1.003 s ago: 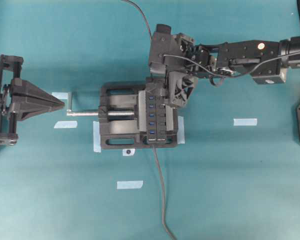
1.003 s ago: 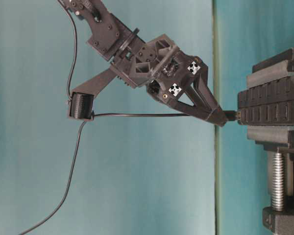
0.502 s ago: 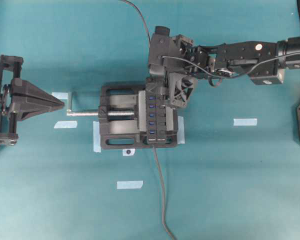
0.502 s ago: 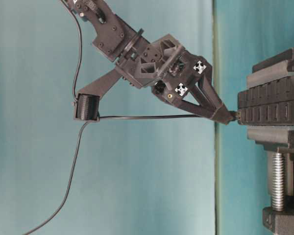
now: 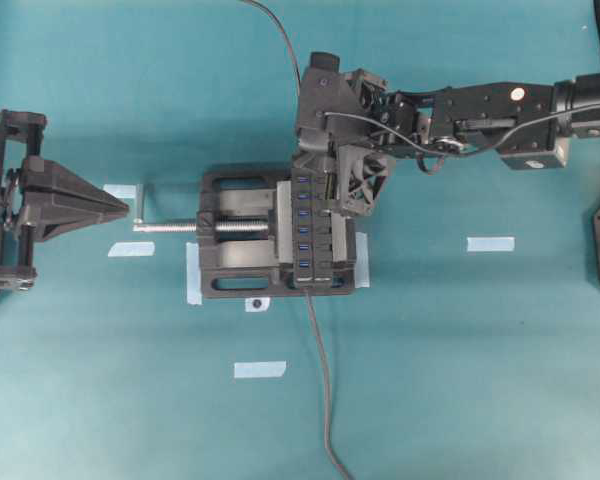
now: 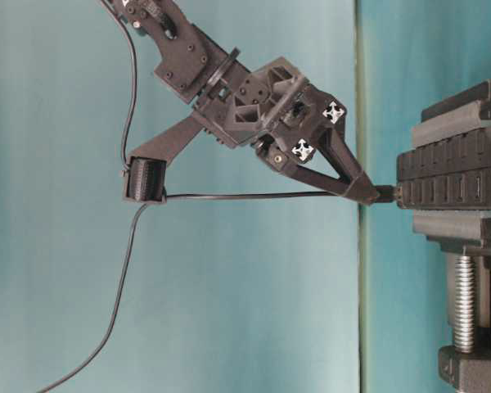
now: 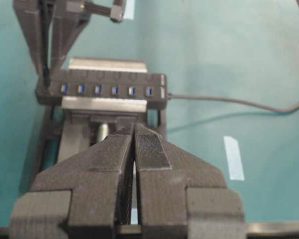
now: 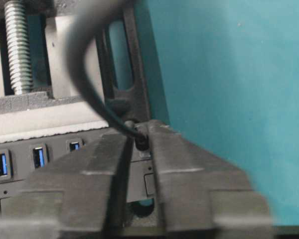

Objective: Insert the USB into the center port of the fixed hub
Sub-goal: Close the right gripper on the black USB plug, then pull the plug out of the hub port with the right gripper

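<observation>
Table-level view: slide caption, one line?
Right pincer pinches the USB against the end of the fixed hub, cable trailing behind.

The right gripper (image 5: 325, 185) reaches down over the upper end of the fixed hub (image 5: 313, 232), clamped in a black vise (image 5: 242, 245) below it. Far to its left, the left gripper (image 5: 115, 203) points at the vise's silver screw (image 5: 170, 227).
</observation>
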You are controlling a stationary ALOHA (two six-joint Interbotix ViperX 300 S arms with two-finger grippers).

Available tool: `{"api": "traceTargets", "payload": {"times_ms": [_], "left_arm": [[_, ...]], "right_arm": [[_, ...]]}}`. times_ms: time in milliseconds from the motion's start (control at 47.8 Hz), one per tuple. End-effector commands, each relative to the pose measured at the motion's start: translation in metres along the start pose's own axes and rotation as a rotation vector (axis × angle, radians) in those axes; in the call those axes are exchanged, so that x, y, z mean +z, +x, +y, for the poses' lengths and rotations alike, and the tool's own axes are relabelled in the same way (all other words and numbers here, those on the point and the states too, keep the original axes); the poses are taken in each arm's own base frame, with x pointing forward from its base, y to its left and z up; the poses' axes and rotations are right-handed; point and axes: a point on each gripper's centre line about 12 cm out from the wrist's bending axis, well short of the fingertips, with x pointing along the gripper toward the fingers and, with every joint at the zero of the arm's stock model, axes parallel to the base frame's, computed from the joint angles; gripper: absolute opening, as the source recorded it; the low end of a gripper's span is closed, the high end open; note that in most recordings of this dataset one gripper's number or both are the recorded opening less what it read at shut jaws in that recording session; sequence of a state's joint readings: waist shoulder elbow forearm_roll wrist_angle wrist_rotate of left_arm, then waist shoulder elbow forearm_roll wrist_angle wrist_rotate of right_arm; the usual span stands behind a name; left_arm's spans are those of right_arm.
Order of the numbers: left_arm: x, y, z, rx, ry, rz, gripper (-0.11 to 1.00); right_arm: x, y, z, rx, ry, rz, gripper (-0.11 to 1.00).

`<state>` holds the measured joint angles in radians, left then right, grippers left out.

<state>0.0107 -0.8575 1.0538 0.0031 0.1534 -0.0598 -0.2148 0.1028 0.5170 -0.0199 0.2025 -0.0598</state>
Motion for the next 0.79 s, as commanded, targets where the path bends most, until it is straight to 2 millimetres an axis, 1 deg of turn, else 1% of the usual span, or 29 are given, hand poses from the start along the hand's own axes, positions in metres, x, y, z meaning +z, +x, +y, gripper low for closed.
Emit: {"api": "traceTargets", "payload": {"times_ms": [0,125,460,773], "left_arm": [[0.006,0.0,0.0,0.002,-0.001,-0.017,0.0],[0.006,-0.002,0.0,0.002,0.0,-0.023,0.0],[0.003,-0.007,0.0,0.001,-0.023,-0.034,0.0],[0.0,-0.007,0.0,0.0,-0.027,-0.028,0.0]], "right_arm": [[0.015,-0.008,0.001,0.001,-0.006,-0.046,0.12],[0.015,-0.009,0.003,0.003,-0.003,-0.048,0.09],[0.016,-0.009,0.005,0.007,0.002,-0.05,0.09],[0.026,-0.023,0.004,0.005,0.006,-0.086,0.09]]}}
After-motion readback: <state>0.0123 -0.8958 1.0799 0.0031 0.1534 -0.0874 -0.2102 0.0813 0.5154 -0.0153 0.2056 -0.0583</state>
